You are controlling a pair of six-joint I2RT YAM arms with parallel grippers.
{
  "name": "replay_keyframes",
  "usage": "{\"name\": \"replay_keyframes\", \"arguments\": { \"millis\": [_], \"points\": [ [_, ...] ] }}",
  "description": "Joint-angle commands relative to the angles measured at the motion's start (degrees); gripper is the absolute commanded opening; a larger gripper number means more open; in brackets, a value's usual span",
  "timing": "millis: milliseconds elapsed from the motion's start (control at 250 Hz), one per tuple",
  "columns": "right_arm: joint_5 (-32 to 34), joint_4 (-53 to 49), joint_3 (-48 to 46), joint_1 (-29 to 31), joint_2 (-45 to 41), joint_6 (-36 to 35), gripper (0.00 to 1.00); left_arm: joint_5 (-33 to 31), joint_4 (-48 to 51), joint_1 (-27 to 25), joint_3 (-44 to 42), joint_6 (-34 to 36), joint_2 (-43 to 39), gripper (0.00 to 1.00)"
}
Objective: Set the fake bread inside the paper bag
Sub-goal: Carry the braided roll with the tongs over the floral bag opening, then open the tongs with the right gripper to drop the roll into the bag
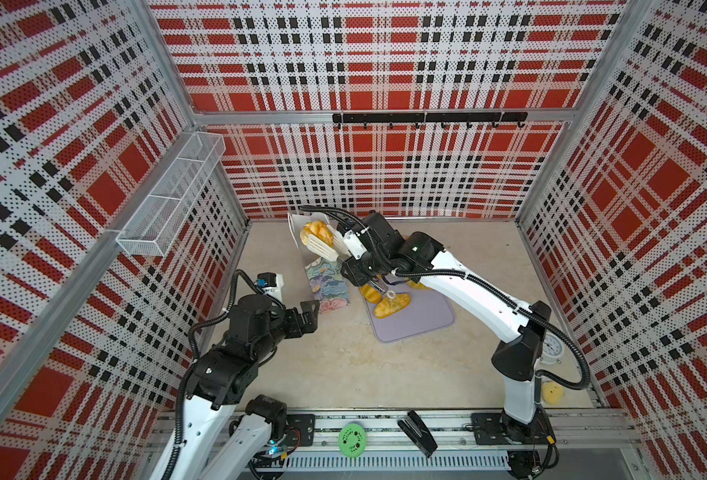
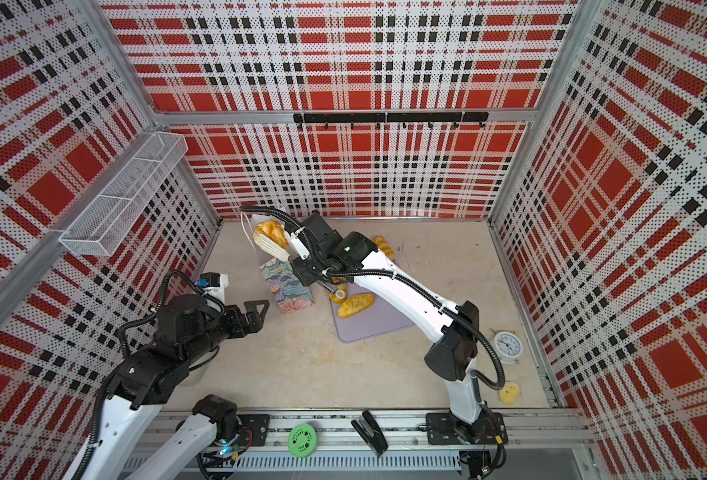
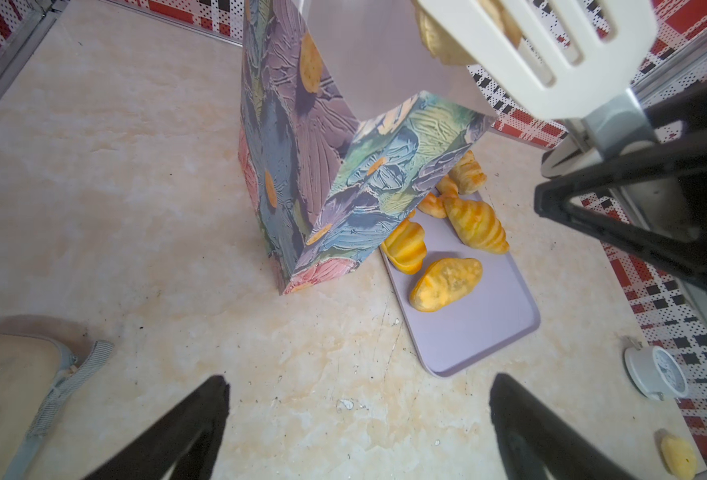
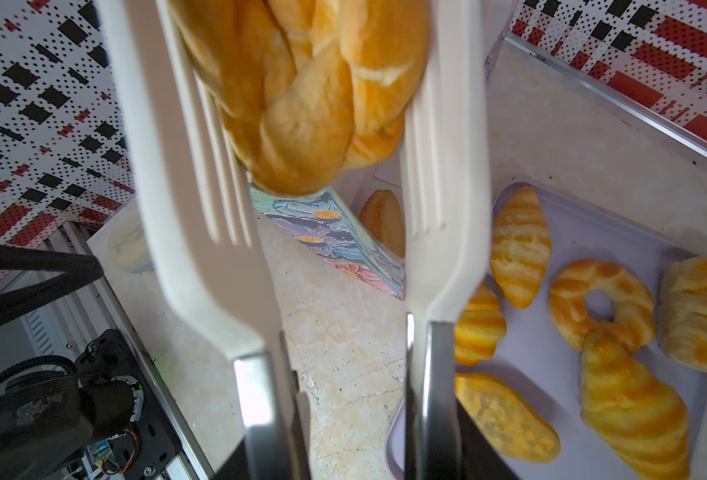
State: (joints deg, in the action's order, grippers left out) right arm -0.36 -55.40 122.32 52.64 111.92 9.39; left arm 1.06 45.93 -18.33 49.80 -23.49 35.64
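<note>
Along the near rail lie a green disc (image 1: 352,439) and a black stapler (image 1: 418,433), and at the near right stand a small yellow lump (image 1: 553,392) and a white alarm clock (image 2: 507,345). On the left, the left gripper (image 3: 356,432) hangs low over the table with its jaws spread wide and nothing between them, pointing at the paper bag (image 1: 327,284) and near its left corner without touching. The bag stands upright left of centre, mouth open, just beside the left edge of the lavender tray (image 1: 424,322). On the tray lie an orange-brown loaf (image 1: 392,305), a striped bun (image 3: 406,247), a croissant (image 3: 476,226) and a ring pastry (image 4: 601,299), and another pastry (image 2: 384,246) lies just past its far end. A brownish loaf (image 4: 383,220) appears to lie down inside the bag. Farthest, the right gripper (image 4: 352,461) is clamped on the handles of white slotted tongs (image 1: 322,246), whose blades hold a braided bun (image 1: 316,232) between them, directly above the bag's open mouth.
</note>
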Motion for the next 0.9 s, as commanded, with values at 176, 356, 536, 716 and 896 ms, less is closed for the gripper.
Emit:
{"name": "replay_keyframes", "arguments": {
  "millis": [176, 356, 536, 716, 896],
  "points": [
    [0.2, 1.9, 4.3, -1.0, 2.6, -1.1, 0.52, 2.0, 0.4, 0.5, -2.4, 0.3, -0.2, 0.99],
    [0.3, 0.0, 7.2, -1.2, 4.5, -1.6, 0.57, 3.2, 0.2, 0.5, -3.3, -0.2, -0.3, 0.99],
    [0.8, -0.5, 7.3, -1.2, 3.9, -1.8, 0.62, 3.8, 0.1, 0.5, -3.9, -0.6, -0.5, 0.99],
    [2.0, -1.4, 7.4, -1.1, 3.4, -2.2, 0.67, 3.9, 0.0, 0.4, -4.0, -0.8, -0.7, 0.99],
    [2.6, -1.9, 7.4, -1.1, 2.7, -2.4, 0.66, 4.3, 0.0, 0.4, -4.0, -1.1, -1.0, 0.99]
  ]
}}
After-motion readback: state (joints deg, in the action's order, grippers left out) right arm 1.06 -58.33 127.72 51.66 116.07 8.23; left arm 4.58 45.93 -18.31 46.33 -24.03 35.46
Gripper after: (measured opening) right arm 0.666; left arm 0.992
